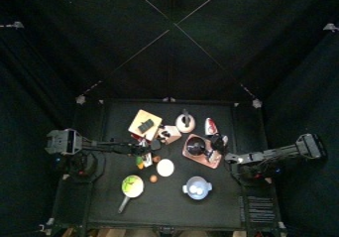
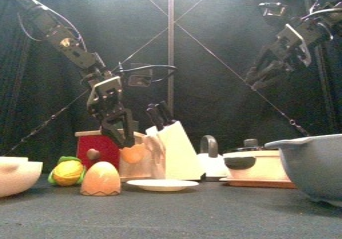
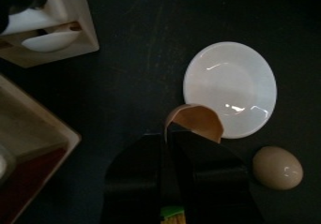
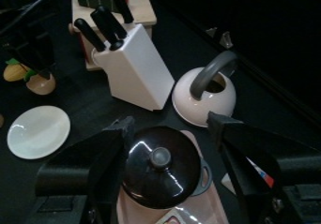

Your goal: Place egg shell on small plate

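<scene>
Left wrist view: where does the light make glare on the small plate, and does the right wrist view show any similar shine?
In the left wrist view, the small plate carries bright streaks of glare, one close to the egg shell held by the left gripper. In the right wrist view, the black pot lid shows a small highlight by its knob, and the kettle has a soft sheen.

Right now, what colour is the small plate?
White; the small plate shows best in the left wrist view.

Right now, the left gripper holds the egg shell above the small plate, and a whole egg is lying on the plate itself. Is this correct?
Not quite. In the left wrist view the left gripper does hold the egg shell over the edge of the small plate, but the whole egg lies on the dark table beside the plate, not on it. The plate holds nothing.
</scene>
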